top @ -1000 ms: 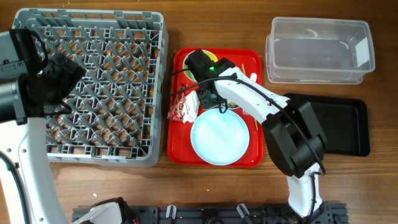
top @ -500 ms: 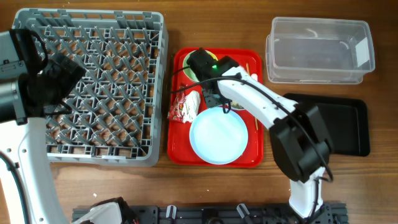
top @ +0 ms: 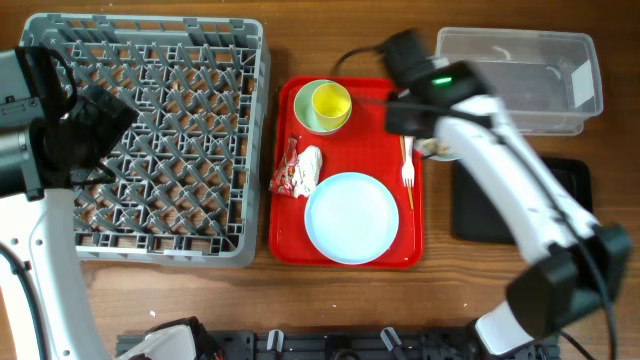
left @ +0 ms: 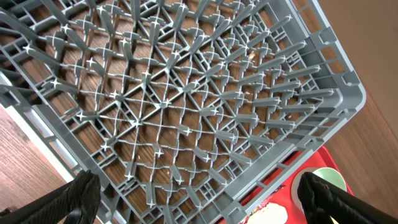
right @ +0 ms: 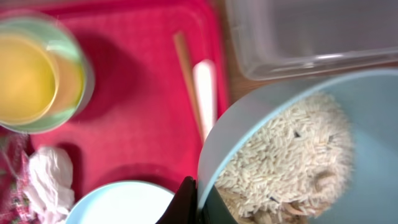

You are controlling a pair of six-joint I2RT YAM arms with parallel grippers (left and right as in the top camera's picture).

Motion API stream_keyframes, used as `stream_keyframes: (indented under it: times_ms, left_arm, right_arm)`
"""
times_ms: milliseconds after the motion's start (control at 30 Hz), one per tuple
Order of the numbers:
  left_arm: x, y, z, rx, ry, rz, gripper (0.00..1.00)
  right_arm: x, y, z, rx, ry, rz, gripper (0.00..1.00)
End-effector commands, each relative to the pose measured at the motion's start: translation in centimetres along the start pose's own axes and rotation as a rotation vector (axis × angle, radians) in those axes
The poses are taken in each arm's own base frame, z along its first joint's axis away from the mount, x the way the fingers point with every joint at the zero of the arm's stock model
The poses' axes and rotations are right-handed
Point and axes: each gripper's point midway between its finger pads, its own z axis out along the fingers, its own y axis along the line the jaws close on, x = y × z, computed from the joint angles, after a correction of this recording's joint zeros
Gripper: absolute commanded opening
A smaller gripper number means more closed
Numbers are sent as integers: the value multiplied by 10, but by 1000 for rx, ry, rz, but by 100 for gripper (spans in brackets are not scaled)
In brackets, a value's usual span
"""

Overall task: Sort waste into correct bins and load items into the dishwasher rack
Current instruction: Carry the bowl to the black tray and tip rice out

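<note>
Right gripper (right: 191,200) pinches one small white bowl (right: 373,130) just past the red tray's (top: 285,235) right edge; left gripper (left: 199,196), spread wide, hangs over one rack (left: 186,93).

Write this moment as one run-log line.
right gripper: shut on rice bowl | rice bowl: near tub | left gripper: open over rack

My overhead camera looks straight down on the whole desk (top: 440,300). Left wrist hangs close above the rack (left: 186,112), at nine o'clock overhead; right wrist sits even closer over the red tray (right: 143,112), also seen overhead.
</note>
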Motion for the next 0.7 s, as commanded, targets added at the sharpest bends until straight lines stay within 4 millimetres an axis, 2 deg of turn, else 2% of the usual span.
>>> stream_keyframes:
  times_ms: [0, 200, 267, 367, 533, 667]
  left_arm:
    - [-2, 1, -2, 4, -9, -15, 100]
    - [-2, 1, -2, 5, -8, -15, 100]
    - [-2, 1, -3, 5, -9, -15, 100]
    - [-2, 1, -2, 5, -8, -15, 100]
    - [-2, 1, -2, 5, -8, -15, 100]
    - [-2, 1, -2, 5, -8, -15, 100]
  right_arm:
    - [-18, -44, -15, -135, 39, 88, 4]
    - [-19, -129, -10, -236, 136, 306, 4]
    - [-16, -142, -8, -266, 148, 330, 4]
    - [3, -166, 10, -273, 203, 413, 4]
    - [21, -157, 20, -493, 241, 434, 4]
    - [32, -164, 30, -581, 244, 501, 4]
